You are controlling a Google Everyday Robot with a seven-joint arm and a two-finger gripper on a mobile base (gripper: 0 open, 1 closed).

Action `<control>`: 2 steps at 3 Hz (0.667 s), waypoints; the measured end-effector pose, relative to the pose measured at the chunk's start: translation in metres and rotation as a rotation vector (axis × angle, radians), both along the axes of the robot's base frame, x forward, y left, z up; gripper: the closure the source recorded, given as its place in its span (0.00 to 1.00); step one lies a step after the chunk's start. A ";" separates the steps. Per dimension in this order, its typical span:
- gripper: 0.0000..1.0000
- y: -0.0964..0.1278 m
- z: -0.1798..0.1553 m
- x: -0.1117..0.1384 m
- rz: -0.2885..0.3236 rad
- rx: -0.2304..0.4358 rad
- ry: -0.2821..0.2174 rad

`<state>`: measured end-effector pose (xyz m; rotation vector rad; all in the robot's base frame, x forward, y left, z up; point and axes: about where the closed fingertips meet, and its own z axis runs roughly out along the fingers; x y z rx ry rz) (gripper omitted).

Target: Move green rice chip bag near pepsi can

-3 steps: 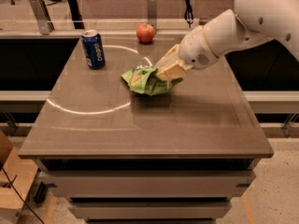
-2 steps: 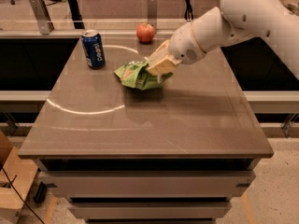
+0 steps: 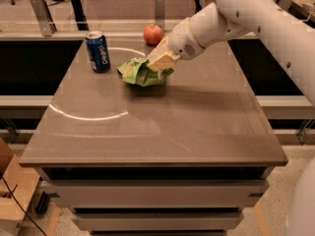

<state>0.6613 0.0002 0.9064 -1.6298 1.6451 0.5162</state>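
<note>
we see the pepsi can upright at the far left of the tabletop, silver top up, white lettering running down its side. a pale curved streak lies on the surface nearer the front left, well apart from the can

just right of the can, with a strip of bare surface between them, is the green rice chip bag: crumpled, light green, in the far half of the tabletop, near the can but not touching it. its shadow sits tight under it, so we can't tell whether it rests on the surface or hangs just off it

behind the bag, at the far edge, is a red apple, apart from both bag and can

the gripper is at the bag's upper right part, with the tan fingers opening at the crinkled material there and pointing down and to the left. the white arm comes in from the upper right, crossing above the far right side of the tabletop
</note>
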 end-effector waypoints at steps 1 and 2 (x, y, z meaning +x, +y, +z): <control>0.36 0.001 -0.005 0.012 -0.020 -0.019 0.003; 0.12 0.002 0.003 0.021 -0.031 -0.007 -0.004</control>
